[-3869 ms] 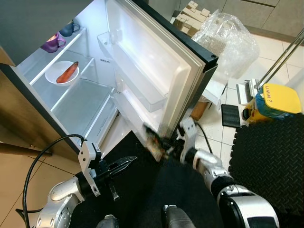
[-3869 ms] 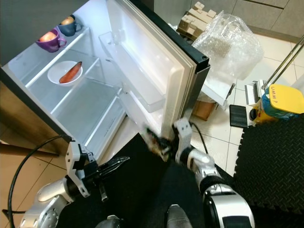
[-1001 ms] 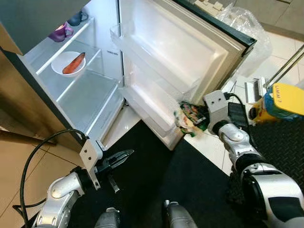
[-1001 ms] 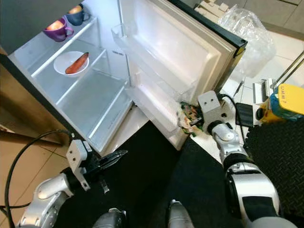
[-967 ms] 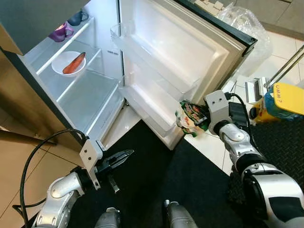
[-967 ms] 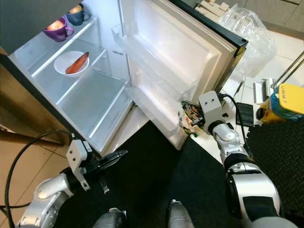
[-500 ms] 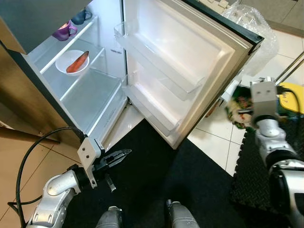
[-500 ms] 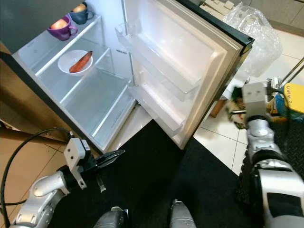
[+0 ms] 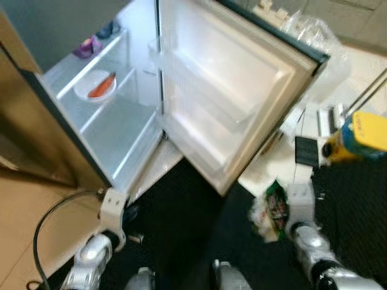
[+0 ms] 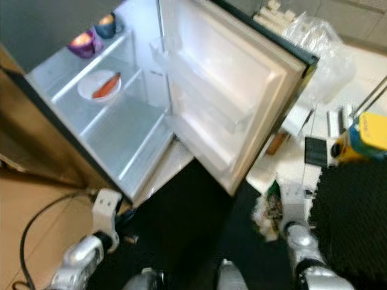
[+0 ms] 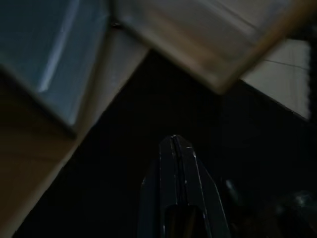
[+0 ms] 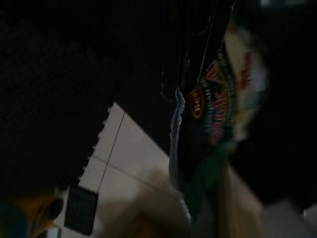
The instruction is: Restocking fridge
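With the fridge door [image 9: 242, 115] open, the right hand [image 9: 284, 211], clamped on a snack packet [image 9: 275, 208], must carry it to a shelf [image 9: 115, 130]; the left hand [image 11: 176, 148] hangs pressed together.

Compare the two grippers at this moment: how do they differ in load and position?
The right gripper is shut on a printed snack packet, held outside the open fridge door; the left gripper is shut and carries nothing. The right one is over the edge of the black mat; the left hangs low by the fridge's open front. Both are outside the fridge.
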